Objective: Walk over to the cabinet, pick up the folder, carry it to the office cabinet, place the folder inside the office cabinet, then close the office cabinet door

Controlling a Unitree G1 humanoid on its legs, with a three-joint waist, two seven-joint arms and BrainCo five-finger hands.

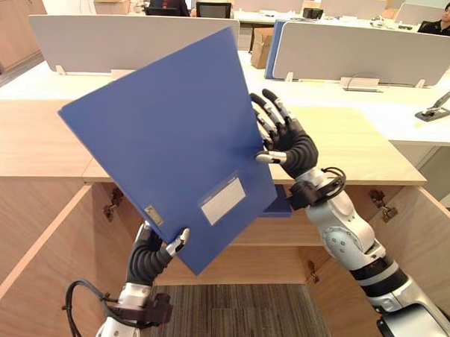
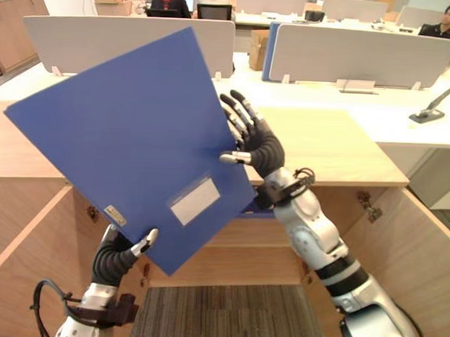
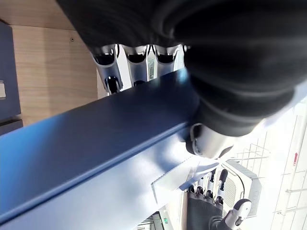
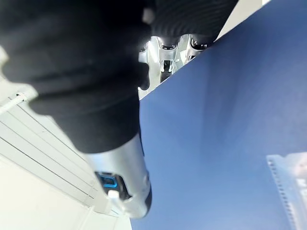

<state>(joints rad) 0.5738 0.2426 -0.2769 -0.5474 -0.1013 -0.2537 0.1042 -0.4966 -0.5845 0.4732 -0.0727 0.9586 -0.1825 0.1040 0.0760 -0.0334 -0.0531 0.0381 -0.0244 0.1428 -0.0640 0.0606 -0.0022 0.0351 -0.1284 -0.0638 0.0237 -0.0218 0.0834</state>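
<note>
I hold a large blue folder (image 1: 167, 136) tilted up in front of me, with a clear label pocket low on its face. My left hand (image 1: 150, 258) grips its lowest corner: the thumb lies on the front and the fingers (image 3: 136, 57) curl behind the spine. My right hand (image 1: 293, 145) rests at the folder's right edge, fingers straight and spread, thumb (image 4: 124, 177) lying against the blue face (image 4: 216, 134). Below stands the wooden office cabinet (image 1: 360, 144), both doors swung open towards me.
Another blue folder (image 1: 279, 204) lies on the cabinet's shelf behind my right wrist. The open doors stand at left (image 1: 26, 264) and right (image 1: 423, 244). Beyond the top are white desks, grey partitions (image 1: 364, 51), a hole punch (image 1: 437, 109) and seated people (image 1: 169, 0).
</note>
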